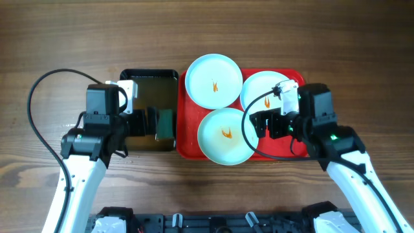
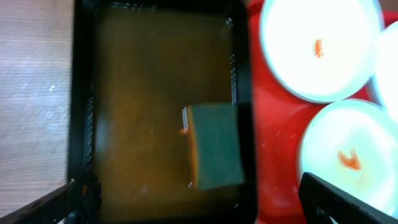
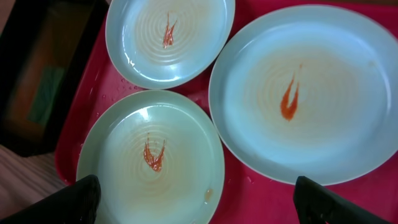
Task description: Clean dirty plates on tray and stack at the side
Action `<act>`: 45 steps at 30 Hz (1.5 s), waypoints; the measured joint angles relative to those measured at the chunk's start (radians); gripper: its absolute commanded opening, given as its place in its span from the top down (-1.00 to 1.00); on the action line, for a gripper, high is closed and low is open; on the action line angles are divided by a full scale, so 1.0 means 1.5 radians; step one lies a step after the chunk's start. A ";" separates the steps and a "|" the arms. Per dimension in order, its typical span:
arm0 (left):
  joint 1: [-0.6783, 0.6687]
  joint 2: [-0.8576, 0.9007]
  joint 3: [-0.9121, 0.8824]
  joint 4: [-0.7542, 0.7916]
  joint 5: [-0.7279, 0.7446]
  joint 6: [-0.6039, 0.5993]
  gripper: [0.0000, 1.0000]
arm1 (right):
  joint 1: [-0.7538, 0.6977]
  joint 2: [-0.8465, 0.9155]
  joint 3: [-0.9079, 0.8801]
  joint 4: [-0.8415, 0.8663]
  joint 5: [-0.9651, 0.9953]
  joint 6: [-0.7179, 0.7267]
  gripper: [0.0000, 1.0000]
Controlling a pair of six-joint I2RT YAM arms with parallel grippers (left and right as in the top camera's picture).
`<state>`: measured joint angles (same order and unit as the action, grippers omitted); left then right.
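The left hand [image 1: 152, 122] hangs spread over the black basin [image 1: 149, 74], near a green sponge [image 1: 166, 123]. Midway between the table's [image 1: 65, 39] side edges, three smeared plates [image 1: 214, 80] lie on the red tray [image 1: 186, 147]. The right hand [image 1: 261, 124] hovers spread above them.

A robotics test bench set up as a dishwashing station, not a real kitchen: a bare wooden table [image 1: 207, 26] carries two white-and-black robot arms [image 1: 84, 155] trailing loose black cables [image 1: 35, 110]. Between them sit a black basin [image 1: 149, 73] of brownish water holding a green sponge [image 2: 214, 146], and a red tray [image 1: 186, 147] of three sauce-marked plates [image 1: 214, 80]
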<state>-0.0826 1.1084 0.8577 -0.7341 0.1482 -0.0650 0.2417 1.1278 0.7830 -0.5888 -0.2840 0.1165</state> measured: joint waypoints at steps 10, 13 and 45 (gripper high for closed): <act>-0.008 0.079 0.002 0.088 0.071 0.000 -1.00 | 0.000 0.158 0.001 -0.031 -0.015 0.103 -0.47; -0.038 0.149 0.002 0.109 0.064 0.000 -1.00 | 0.000 0.200 0.001 -0.034 -0.016 0.121 -0.18; -0.097 0.308 0.009 0.133 -0.101 -0.147 -0.57 | 0.000 0.240 0.001 -0.021 -0.016 0.131 -0.15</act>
<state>-0.2283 1.5703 0.8711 -0.5346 -0.0029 -0.2852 0.2417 1.4883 0.7845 -0.6197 -0.3077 0.3138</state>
